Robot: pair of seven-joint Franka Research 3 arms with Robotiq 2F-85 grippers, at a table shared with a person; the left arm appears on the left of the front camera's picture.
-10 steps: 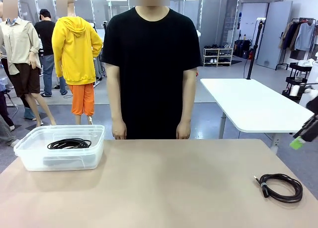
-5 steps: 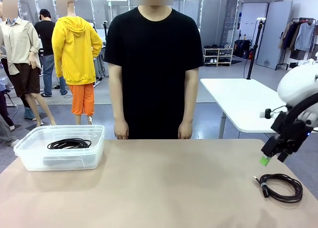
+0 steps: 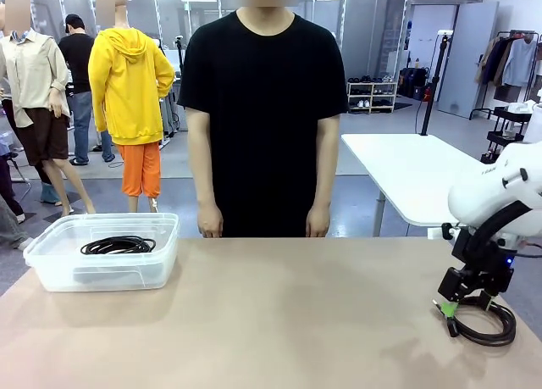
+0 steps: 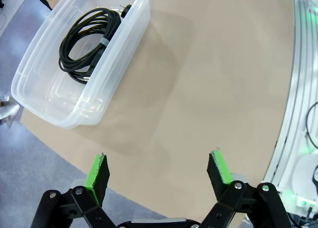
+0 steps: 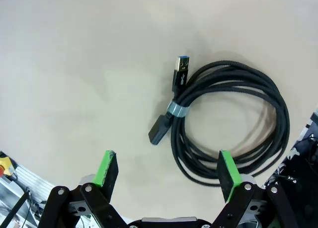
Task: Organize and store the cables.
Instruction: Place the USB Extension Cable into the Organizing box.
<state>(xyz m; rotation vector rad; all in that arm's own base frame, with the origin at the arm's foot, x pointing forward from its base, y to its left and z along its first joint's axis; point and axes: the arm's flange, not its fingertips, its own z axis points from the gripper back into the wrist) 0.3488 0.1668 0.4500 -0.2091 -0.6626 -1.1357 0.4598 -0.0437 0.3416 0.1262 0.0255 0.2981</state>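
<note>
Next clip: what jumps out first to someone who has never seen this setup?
The right claw hangs open just above a coiled black cable lying on the tan table near its right edge, a blue-tipped USB plug sticking out of the coil. At the far left of the table sits a clear plastic bin with another coiled black cable already inside. A person in a black T-shirt stands at the far side.

From my front camera the right gripper point(image 3: 455, 306) covers the 10 o'clock side of the table cable point(image 3: 483, 321). On my left wrist feed the bin point(image 4: 117, 79) runs off the top edge.
</note>
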